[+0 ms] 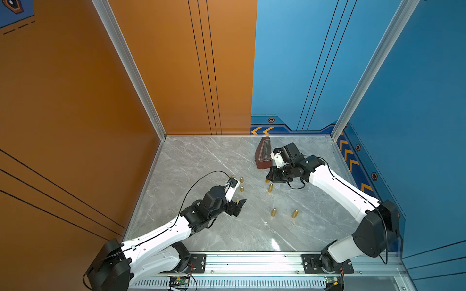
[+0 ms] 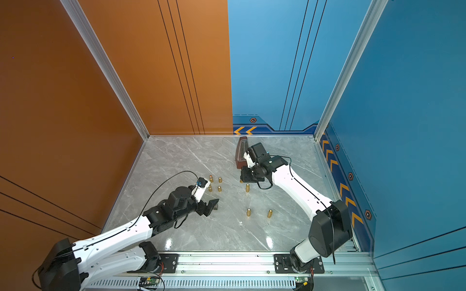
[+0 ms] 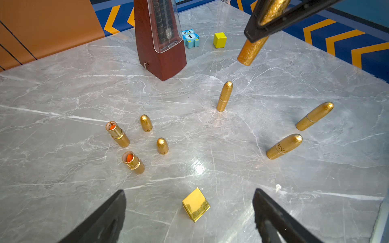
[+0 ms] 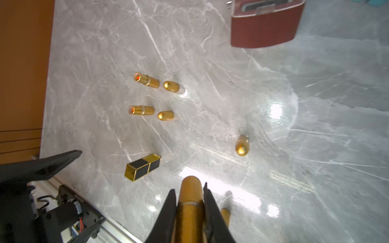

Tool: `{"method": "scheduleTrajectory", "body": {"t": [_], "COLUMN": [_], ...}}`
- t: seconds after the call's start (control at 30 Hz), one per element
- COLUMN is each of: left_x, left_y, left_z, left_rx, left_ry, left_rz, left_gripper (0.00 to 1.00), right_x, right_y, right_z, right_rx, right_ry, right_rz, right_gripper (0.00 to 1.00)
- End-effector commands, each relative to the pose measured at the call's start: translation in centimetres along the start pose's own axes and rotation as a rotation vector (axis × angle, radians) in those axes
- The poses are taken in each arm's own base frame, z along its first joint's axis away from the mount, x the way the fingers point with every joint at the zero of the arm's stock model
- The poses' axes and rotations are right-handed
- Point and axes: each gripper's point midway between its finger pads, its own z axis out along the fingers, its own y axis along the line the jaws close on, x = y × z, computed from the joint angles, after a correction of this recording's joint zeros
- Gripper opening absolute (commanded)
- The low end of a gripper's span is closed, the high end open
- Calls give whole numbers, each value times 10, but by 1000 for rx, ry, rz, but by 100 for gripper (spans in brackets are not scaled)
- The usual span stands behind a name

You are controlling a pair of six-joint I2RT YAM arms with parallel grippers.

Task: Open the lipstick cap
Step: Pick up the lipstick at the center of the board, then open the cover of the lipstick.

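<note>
right gripper (image 4: 189, 187) is clamped on a glittery gold bullet-shaped lipstick (image 4: 190, 210), held tilted near the wooden metronome (image 3: 162, 56). left gripper (image 3: 188, 191) has its fingers spread wide over one square gold-and-black lipstick (image 3: 195, 205). standing on the polished grey marble table (image 3: 63, 105): three capped bullet lipsticks (image 3: 224, 96) (image 3: 314, 116) (image 3: 284, 146), two uncapped tubes (image 3: 117, 134) (image 3: 133, 163) showing orange, and two loose rounded caps (image 3: 146, 123) (image 3: 162, 145).
</note>
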Motion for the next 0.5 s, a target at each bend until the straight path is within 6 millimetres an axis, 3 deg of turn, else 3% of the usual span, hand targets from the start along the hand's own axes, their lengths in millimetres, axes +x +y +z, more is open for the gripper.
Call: {"method": "scheduleTrajectory", "body": {"t": [0.0,0.3,0.47], "left_x": [6,-1,-15], "left_y": [-12,-30,-43], "left_z": [-2,3,5], "left_rx": [92,205,267], "left_ry": [-1,-46,-82], "left_rz": [21,48,54], "left_gripper": [88,66,57], "right_x": [23,40,46], "right_y": [36,82,89], "right_z": [-6,4,12], "right_rx": [-148,-332,-347], "right_ry": [82,155,186], "right_rz": [-59,-57,-50], "right_gripper": [17,17,17]}}
